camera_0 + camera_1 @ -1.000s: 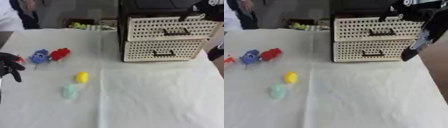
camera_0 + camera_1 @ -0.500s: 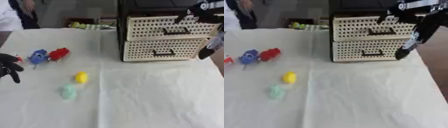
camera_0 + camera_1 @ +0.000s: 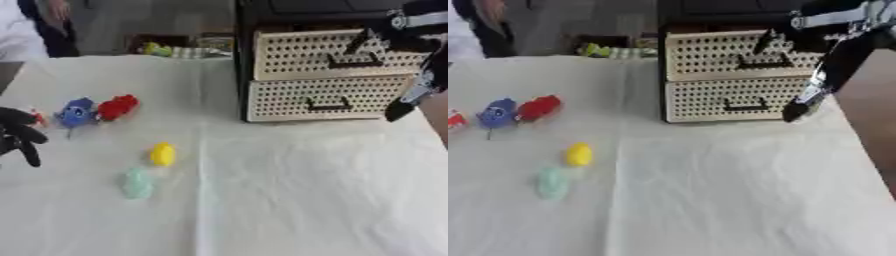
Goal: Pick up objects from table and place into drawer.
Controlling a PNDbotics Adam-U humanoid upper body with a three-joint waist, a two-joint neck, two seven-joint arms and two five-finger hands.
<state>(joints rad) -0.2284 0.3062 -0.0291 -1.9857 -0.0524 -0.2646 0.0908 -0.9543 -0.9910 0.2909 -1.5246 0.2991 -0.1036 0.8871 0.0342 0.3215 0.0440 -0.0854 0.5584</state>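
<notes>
Since a second ago the right robot hand (image 3: pixel 802 102) has dropped from beside the upper drawer to the right end of the lower drawer (image 3: pixel 741 100); the toys have not shifted. Its fingers hang down and hold nothing, though how far they are spread I cannot tell. The left robot hand (image 3: pixel 17 136) hovers over the left edge of the worktop (image 3: pixel 289 190), fingers loosely curled, empty.

Both drawers of the perforated drawer unit (image 3: pixel 337 75) look closed. The yellow toy (image 3: pixel 162 153) and pale green toy (image 3: pixel 135 182) lie close together, well left of it, with the blue toy (image 3: pixel 75 111) and red toy (image 3: pixel 117 106) touching further left. The right arm hangs just off the handles, so it could hook one or nudge the unit.
</notes>
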